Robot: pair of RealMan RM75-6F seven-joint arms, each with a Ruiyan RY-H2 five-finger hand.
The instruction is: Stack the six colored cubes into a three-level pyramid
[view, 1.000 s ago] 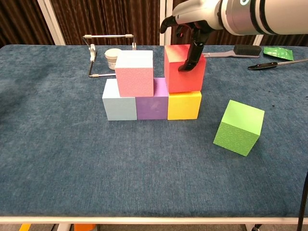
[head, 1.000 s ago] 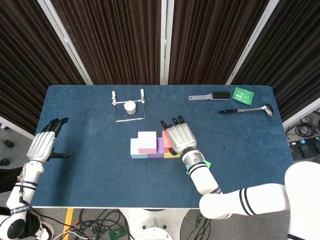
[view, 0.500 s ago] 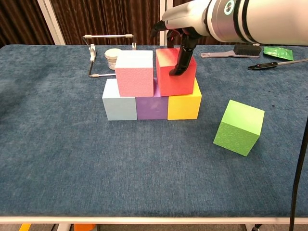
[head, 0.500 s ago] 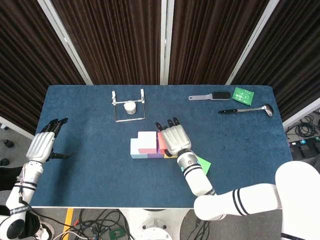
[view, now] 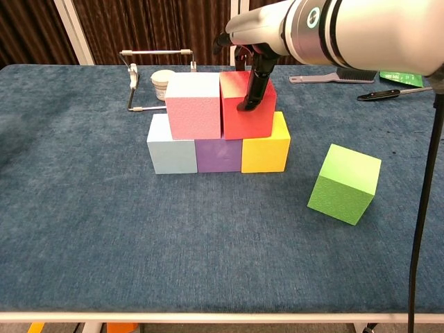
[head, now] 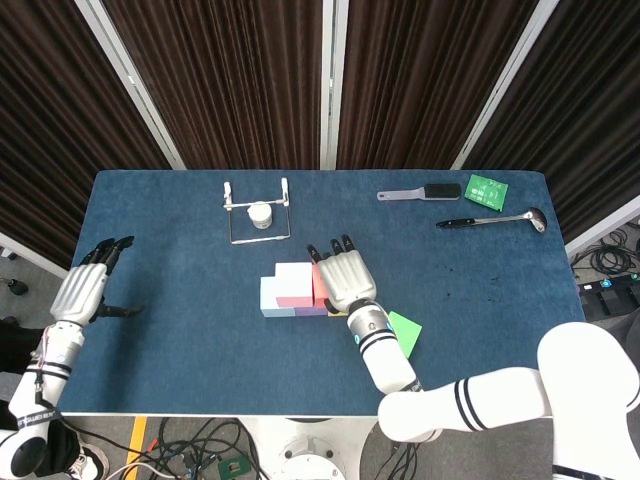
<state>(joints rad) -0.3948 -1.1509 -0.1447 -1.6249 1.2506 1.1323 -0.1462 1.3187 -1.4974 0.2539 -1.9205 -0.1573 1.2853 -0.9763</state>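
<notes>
Head view high above, looking down on whole table [head: 180,300], chest view low, near, facing forward, both sharing the tabletop

- We saw a table [head: 180,300] covered in dark blue, carpet-like cloth, with a pale edge along its near side.
- Behind its far edge hung dark brown pleated curtains [head: 230,80], split by slanting white frame bars [head: 128,70].
- Below the near edge lay a grey floor [head: 190,445] with a tangle of black cables [head: 205,440] and a strip of orange tape [head: 137,440].
- More cables [head: 610,262] lay beyond the right edge.
- The light was even, with soft shadows.
</notes>
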